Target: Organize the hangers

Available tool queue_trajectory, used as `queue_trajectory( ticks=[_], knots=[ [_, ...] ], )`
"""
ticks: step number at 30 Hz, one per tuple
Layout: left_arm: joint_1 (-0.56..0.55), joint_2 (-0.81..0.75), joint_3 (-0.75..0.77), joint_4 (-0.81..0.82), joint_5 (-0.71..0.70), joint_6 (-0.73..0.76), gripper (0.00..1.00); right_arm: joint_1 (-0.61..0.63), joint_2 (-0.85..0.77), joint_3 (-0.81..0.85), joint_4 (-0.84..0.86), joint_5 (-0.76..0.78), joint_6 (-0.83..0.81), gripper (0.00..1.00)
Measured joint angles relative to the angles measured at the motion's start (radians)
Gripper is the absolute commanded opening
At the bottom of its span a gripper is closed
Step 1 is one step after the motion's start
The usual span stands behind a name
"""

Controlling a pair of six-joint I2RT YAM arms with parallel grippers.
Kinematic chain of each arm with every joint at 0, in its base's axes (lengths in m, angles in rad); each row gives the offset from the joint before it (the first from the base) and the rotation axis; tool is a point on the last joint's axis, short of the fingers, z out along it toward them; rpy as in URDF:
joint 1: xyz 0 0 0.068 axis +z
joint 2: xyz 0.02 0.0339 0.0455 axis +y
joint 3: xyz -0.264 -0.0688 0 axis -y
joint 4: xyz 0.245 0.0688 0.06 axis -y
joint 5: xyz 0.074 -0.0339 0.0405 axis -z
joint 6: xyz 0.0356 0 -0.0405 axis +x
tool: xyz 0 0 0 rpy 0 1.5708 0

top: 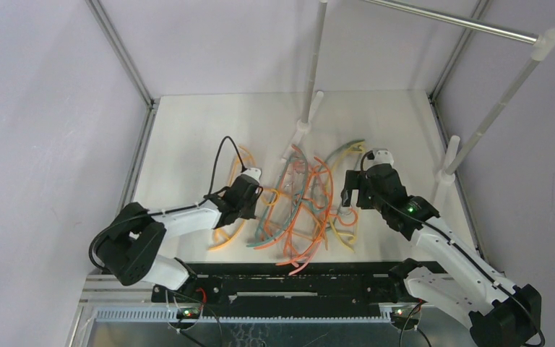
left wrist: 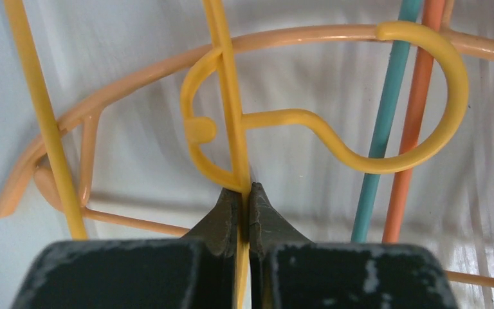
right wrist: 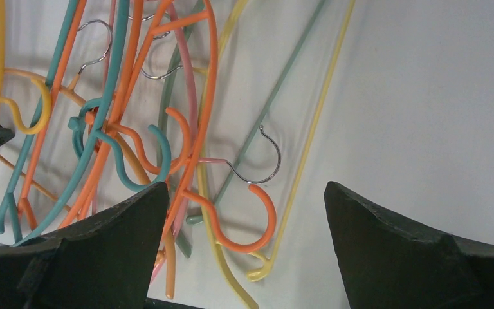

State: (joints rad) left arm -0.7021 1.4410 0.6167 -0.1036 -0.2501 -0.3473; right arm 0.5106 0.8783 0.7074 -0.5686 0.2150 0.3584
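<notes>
Left wrist: left hand (left wrist: 246, 193) pinching yellow hanger (left wrist: 227, 96) (unclear overhead) | right hand (right wrist: 246, 188) agape

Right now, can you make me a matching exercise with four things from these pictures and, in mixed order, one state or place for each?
Things
1. left hand
2. right hand
3. orange hook
4. steel rail

States or places
A. high at the back, with nothing hung on it
B. open, holding nothing
C. shut on the yellow hanger
D. lying flat among the tangled hangers

Right pairs: 1-C, 2-B, 3-D, 4-A.
</notes>
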Motion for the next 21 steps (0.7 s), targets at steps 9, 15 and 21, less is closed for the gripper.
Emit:
queue_trajectory(
  ticks=[9,15,21],
  knots=[
    [-0.004,-0.135,0.189,-0.301,0.052,0.02,0.0,-0.021,-0.03,0.0,0.001,-0.035,-0.005,0.89],
    [-0.004,-0.235,0.48,-0.4,0.089,0.008,0.0,-0.023,-0.085,0.001,0.005,-0.077,-0.018,0.88],
    [-0.004,-0.191,0.675,-0.377,0.214,-0.068,0.0,-0.021,-0.111,0.088,-0.009,-0.126,-0.025,0.87]
  ],
)
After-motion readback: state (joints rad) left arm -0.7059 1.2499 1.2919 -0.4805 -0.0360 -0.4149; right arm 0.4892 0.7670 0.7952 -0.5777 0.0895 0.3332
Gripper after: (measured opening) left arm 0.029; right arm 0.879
